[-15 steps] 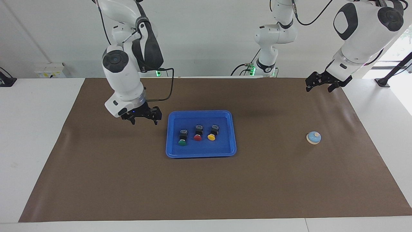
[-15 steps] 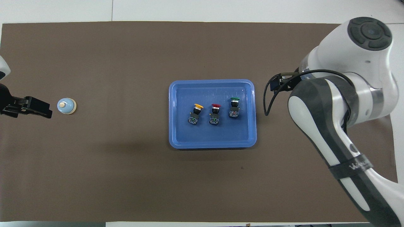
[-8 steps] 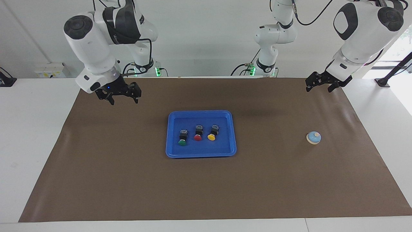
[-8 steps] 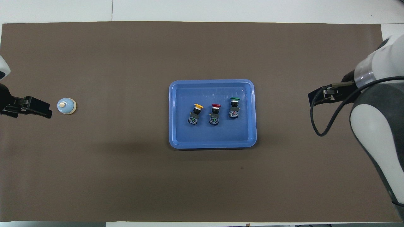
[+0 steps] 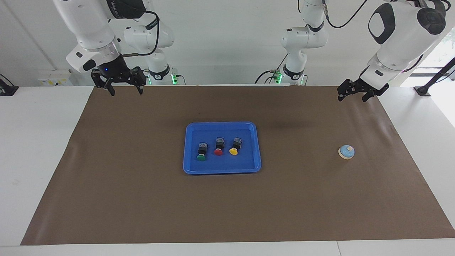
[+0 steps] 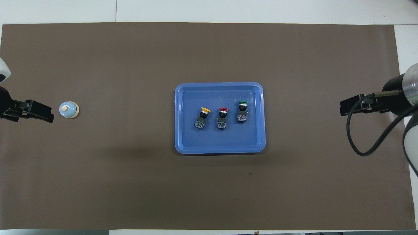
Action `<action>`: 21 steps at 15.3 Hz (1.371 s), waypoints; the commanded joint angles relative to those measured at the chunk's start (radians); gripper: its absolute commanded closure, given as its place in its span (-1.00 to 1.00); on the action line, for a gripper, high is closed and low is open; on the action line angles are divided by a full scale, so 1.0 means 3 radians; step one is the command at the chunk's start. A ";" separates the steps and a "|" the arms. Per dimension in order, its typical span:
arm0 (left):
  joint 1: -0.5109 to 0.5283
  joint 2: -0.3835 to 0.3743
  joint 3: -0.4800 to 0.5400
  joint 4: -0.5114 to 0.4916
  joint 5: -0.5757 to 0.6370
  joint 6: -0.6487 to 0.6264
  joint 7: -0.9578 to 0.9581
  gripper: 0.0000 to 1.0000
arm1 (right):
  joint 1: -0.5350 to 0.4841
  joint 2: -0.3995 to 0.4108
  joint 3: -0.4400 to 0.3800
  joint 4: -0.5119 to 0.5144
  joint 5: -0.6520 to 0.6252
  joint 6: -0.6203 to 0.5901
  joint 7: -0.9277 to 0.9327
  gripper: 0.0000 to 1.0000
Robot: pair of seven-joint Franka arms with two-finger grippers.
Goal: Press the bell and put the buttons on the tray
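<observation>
The brown mat (image 5: 142, 199) covers the table. The tray (image 5: 256, 144) sits mid-mat and holds the green button (image 5: 202, 151), red button (image 5: 218, 146) and yellow button (image 5: 235, 146) in a row. The bell (image 5: 346, 152) stands toward the left arm's end. The right gripper (image 5: 124, 90) and left gripper (image 5: 353, 96) hang over the mat's opposite ends, both fully open and empty.

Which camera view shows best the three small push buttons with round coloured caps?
The overhead view: the three small push buttons lie in the shallow blue plastic tray, showing black bodies and yellow, red and green caps. The facing view shows the caps turned toward the camera, with the bodies partly hidden.
</observation>
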 commanded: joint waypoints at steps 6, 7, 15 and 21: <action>-0.0005 -0.0045 0.0008 -0.0020 0.0062 0.0007 -0.0010 -1.00 | -0.0084 0.0036 0.0046 0.0083 -0.0021 -0.0080 -0.0084 -1.00; -0.0010 -0.0045 0.0008 -0.0020 0.0062 0.0007 -0.0010 -1.00 | -0.0084 0.0031 0.0046 0.0073 -0.0021 -0.0080 -0.0079 -1.00; -0.0005 -0.0045 0.0008 -0.0025 0.0062 0.0007 -0.0010 -1.00 | -0.0079 -0.0004 0.0046 0.0027 -0.0021 -0.0080 -0.0074 -1.00; -0.0010 -0.0045 0.0008 -0.0025 0.0062 0.0007 -0.0010 -1.00 | -0.0079 -0.0004 0.0046 0.0027 -0.0021 -0.0080 -0.0074 -1.00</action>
